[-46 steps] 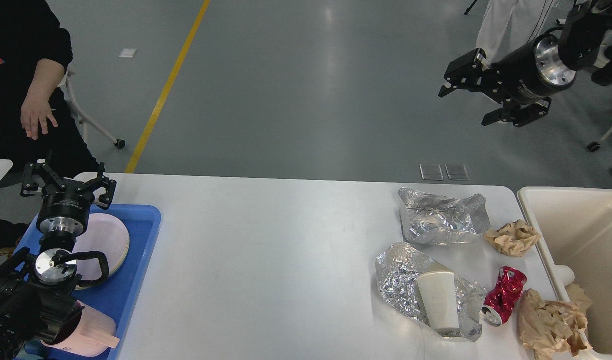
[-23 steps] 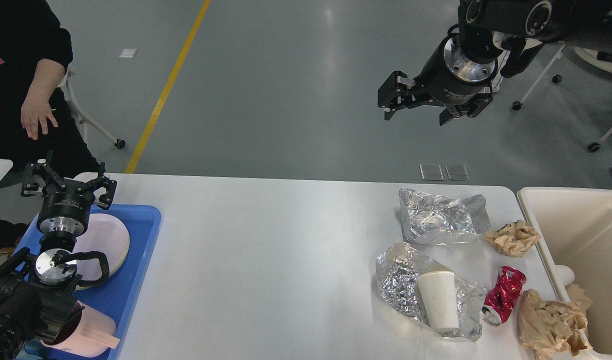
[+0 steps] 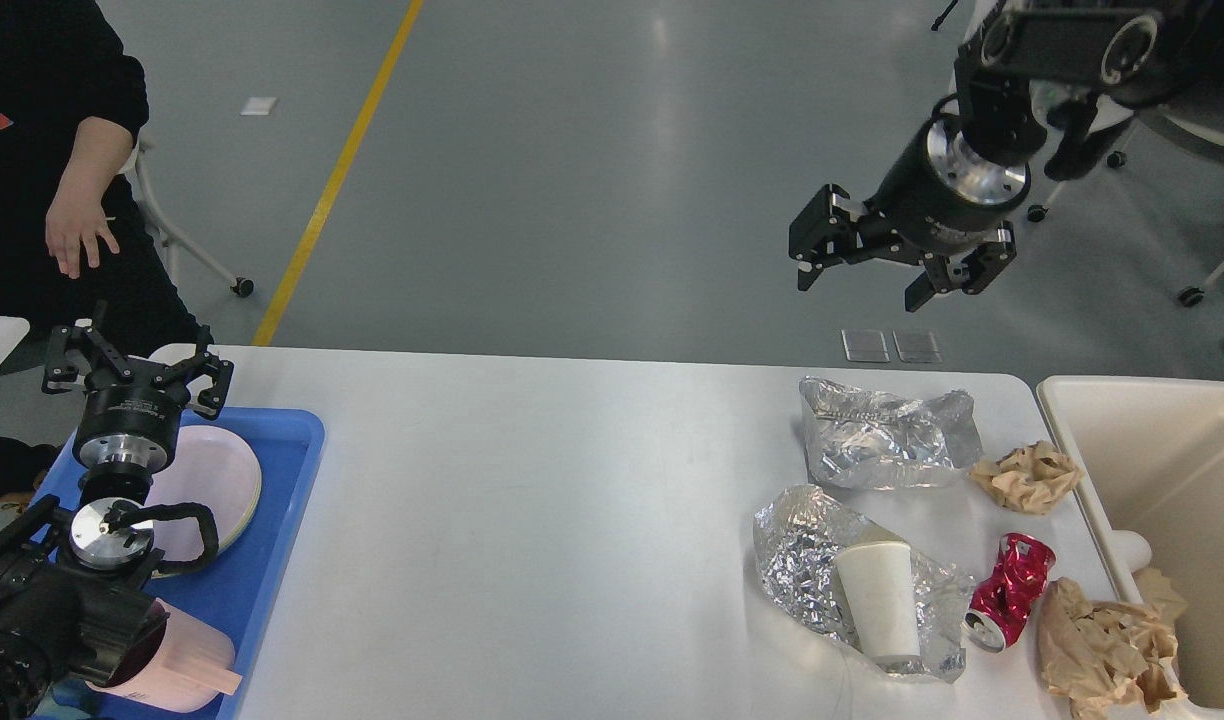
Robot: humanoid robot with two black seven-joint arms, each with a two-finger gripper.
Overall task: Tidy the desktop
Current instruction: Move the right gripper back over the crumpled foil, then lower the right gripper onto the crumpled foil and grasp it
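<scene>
The white desktop (image 3: 532, 500) fills the lower view. On its right side lie two crumpled foil sheets (image 3: 884, 437), a white paper cup (image 3: 879, 600) on the nearer foil (image 3: 802, 560), a crushed red can (image 3: 1009, 590) and brown paper wads (image 3: 1029, 474). My right gripper (image 3: 864, 280) hangs open high above the far foil, holding nothing. My left gripper (image 3: 137, 368) stands open over the far end of the blue tray (image 3: 272, 560), empty.
A pale pink plate (image 3: 217, 480) and a pink cup (image 3: 182, 665) lie in the tray. The cream bin (image 3: 1152, 470) at the right edge holds brown paper (image 3: 1107, 645) over its rim. A person (image 3: 62, 150) stands at the far left.
My right gripper swung left from the far right, then came down and slightly right toward the foil. The left arm and the objects stayed put.
</scene>
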